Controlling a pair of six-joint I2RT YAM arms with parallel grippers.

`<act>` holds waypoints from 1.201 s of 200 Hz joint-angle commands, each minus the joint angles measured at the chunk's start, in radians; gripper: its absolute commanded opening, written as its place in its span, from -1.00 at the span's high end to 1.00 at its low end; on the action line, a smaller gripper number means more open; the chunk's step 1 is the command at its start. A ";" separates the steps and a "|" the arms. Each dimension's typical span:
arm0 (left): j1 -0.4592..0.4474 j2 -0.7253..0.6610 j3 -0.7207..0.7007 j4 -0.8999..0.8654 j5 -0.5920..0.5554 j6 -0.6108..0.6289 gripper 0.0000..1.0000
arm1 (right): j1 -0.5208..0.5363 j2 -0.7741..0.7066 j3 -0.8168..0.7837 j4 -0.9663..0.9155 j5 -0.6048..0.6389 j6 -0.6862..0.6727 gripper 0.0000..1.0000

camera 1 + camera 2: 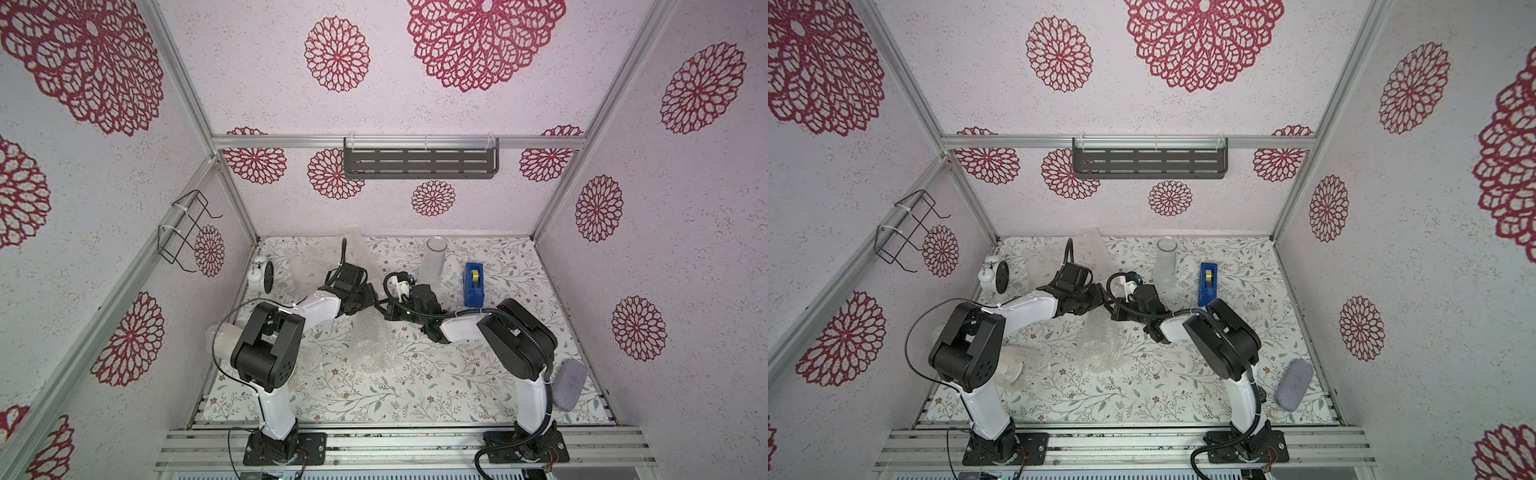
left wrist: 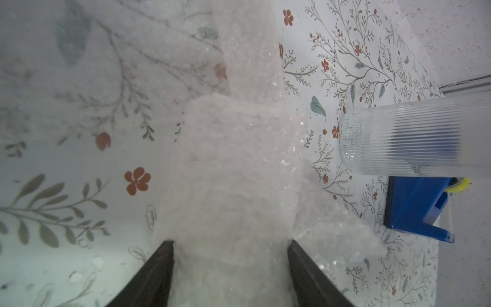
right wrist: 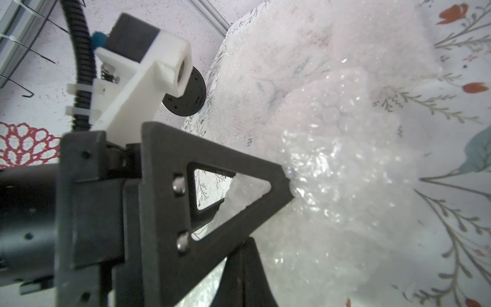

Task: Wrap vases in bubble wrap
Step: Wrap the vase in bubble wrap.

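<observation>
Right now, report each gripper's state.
Left gripper: jaws apart around bunched bubble wrap; whether it grips cannot be told.
Right gripper: shut, against the bubble wrap; a pinch cannot be told.

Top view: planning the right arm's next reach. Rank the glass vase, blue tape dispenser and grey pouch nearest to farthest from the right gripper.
From the right gripper:
1. glass vase, just behind it, toward the back wall.
2. blue tape dispenser, right of the vase.
3. grey pouch, front right corner.
</observation>
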 commanded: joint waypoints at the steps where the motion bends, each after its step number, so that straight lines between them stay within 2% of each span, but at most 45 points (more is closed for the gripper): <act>1: -0.033 0.067 -0.015 -0.128 0.038 0.016 -0.18 | 0.010 0.000 0.030 -0.001 0.012 -0.012 0.78; 57: -0.033 0.102 -0.018 -0.139 0.003 0.027 -0.14 | 0.010 -0.112 -0.006 -0.087 0.054 -0.049 0.43; 81: -0.033 0.102 -0.020 -0.137 0.000 0.029 -0.14 | 0.009 -0.163 -0.040 -0.110 0.087 -0.067 0.39; 112: -0.033 0.137 -0.018 -0.136 0.000 0.029 -0.14 | -0.005 -0.201 -0.097 -0.135 0.194 -0.056 0.42; 125: -0.033 0.136 -0.018 -0.137 0.000 0.028 -0.14 | -0.014 -0.187 -0.098 -0.164 0.225 -0.049 0.43; 147: -0.033 0.131 -0.017 -0.140 0.003 0.028 -0.14 | -0.021 -0.129 -0.064 -0.187 0.209 -0.060 0.41; 185: -0.037 0.122 -0.018 -0.127 0.033 0.023 -0.14 | -0.014 -0.038 0.002 -0.160 0.146 -0.062 0.19; 200: -0.037 0.070 -0.023 -0.108 0.065 0.014 -0.15 | -0.008 -0.018 0.023 -0.150 0.121 -0.059 0.11; 240: -0.037 0.014 -0.039 -0.021 0.166 -0.021 -0.39 | 0.005 -0.005 0.030 -0.127 0.103 -0.057 0.05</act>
